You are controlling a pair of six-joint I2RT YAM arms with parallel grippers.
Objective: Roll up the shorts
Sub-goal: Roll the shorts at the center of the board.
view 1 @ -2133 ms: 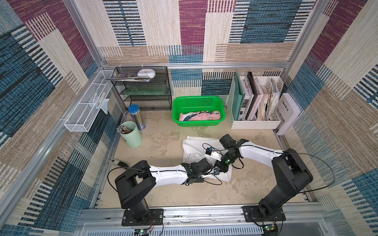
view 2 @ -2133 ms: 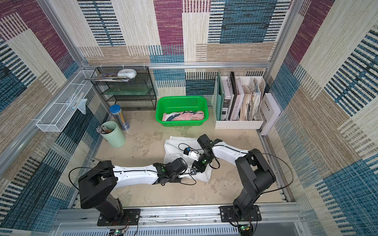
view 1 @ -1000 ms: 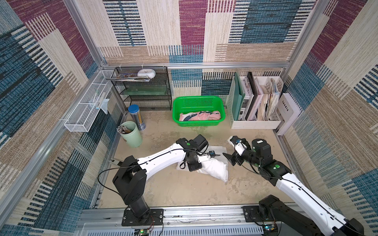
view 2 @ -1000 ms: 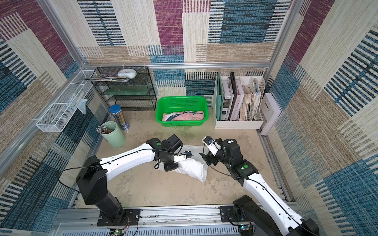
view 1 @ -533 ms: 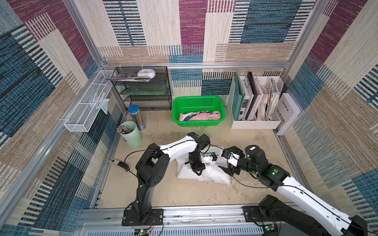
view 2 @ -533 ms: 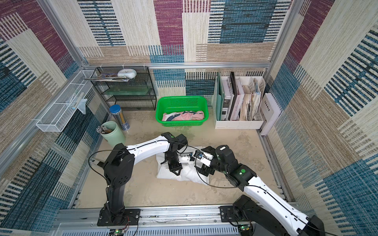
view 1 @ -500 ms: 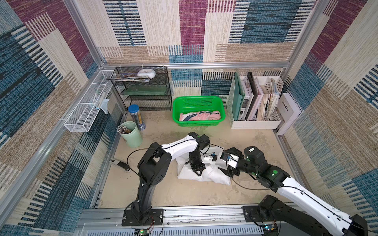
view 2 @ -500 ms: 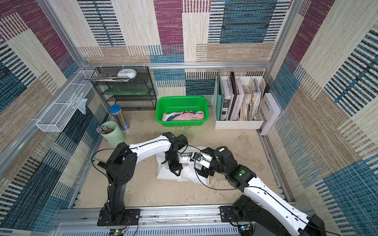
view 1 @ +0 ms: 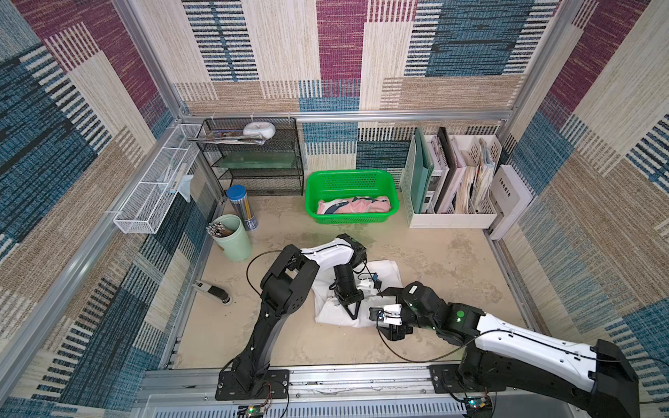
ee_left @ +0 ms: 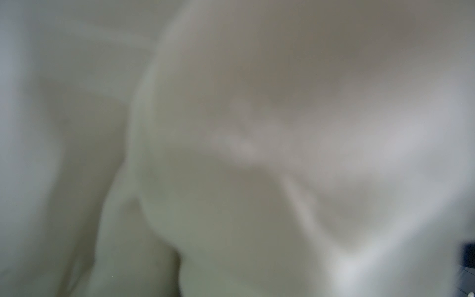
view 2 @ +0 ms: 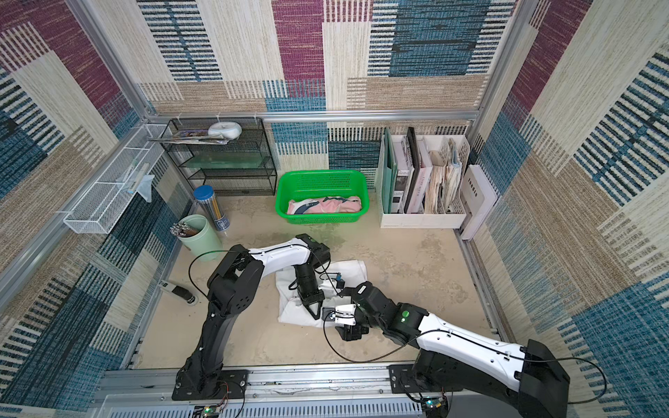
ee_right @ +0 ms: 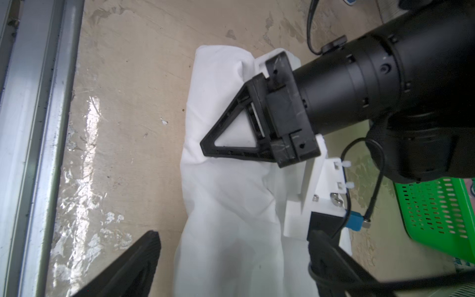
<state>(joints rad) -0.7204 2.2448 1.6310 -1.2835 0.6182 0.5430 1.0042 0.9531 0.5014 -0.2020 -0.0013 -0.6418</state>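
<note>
The white shorts lie partly rolled in the middle of the table, seen in both top views. My left gripper is shut, its tips pressing down on the roll; whether they pinch cloth does not show. Blurred white cloth fills the left wrist view. My right gripper is open and straddles the near end of the roll, one finger on each side, close to the left gripper. The pink shorts lie in the green basket at the back.
A mint cup of pens and a blue-lidded tube stand at the back left beside a black wire shelf. A white file organizer is at the back right. A small handset lies left. A metal rail edges the table.
My right gripper has risen and opened wide. The left arm has pulled its elbow in, keeping its shut gripper on the cloth.
</note>
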